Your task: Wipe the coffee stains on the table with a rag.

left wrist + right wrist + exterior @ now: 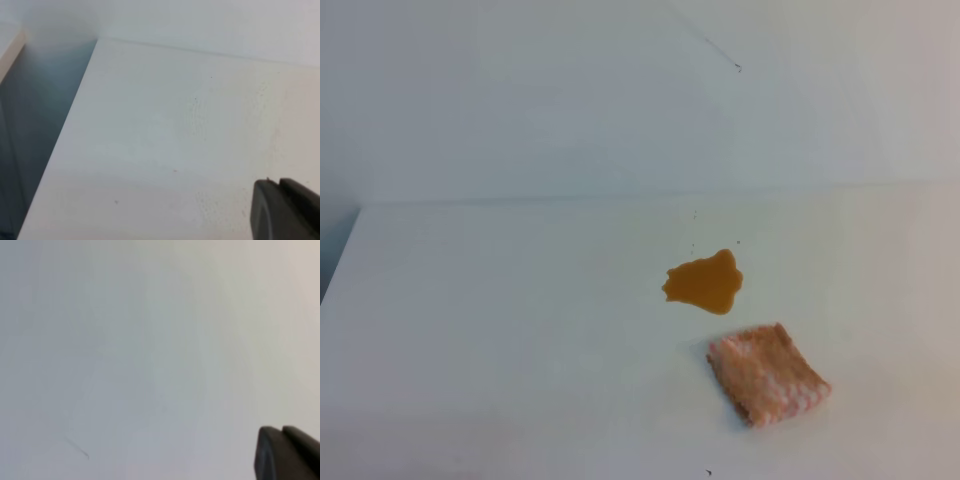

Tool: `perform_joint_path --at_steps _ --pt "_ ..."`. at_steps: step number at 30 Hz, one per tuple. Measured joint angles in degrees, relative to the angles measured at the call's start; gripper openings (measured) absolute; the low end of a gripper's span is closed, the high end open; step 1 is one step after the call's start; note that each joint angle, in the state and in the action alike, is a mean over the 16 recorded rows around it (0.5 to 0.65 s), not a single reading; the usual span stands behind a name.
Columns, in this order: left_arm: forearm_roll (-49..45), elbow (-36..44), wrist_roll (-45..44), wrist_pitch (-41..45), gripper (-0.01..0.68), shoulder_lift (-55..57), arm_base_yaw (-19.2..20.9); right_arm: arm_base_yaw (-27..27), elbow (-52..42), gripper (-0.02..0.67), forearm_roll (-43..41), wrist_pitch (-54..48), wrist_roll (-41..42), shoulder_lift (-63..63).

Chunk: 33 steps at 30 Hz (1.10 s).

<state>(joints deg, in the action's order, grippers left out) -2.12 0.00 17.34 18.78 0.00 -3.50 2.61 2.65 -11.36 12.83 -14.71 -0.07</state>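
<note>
The coffee stains form one amber blotch with a lobed outline near the middle of the white table. The rag, pink with a white check, lies flat just in front and to the right of the blotch, apart from it. Neither gripper appears in the exterior high view. In the left wrist view my left gripper shows only its dark fingertips, pressed together over bare table. My right gripper is likewise shut with nothing in it, seen against a plain pale surface. Stain and rag are outside both wrist views.
A pale wall rises behind the table, with a thin dark scratch on it. The table's left edge drops into a dark gap. A few tiny dark specks dot the tabletop.
</note>
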Motion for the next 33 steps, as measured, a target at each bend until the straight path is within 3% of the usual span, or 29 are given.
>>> perform_joint_path --at_steps 9,15,27,33 --pt "0.00 0.00 0.00 0.00 -0.001 0.00 0.00 0.00 13.22 -0.003 1.21 -26.29 3.24 7.53" --pt "0.00 0.00 0.00 0.00 -0.001 0.00 0.00 0.00 23.17 -0.003 10.00 -40.13 14.54 20.36" --pt "0.00 0.00 0.00 0.00 -0.001 0.00 0.00 -3.57 29.14 0.004 42.23 -42.20 54.14 54.53" --pt "0.00 0.00 0.00 0.00 -0.001 0.00 0.00 -11.06 31.60 0.080 48.52 -38.58 63.77 69.27"
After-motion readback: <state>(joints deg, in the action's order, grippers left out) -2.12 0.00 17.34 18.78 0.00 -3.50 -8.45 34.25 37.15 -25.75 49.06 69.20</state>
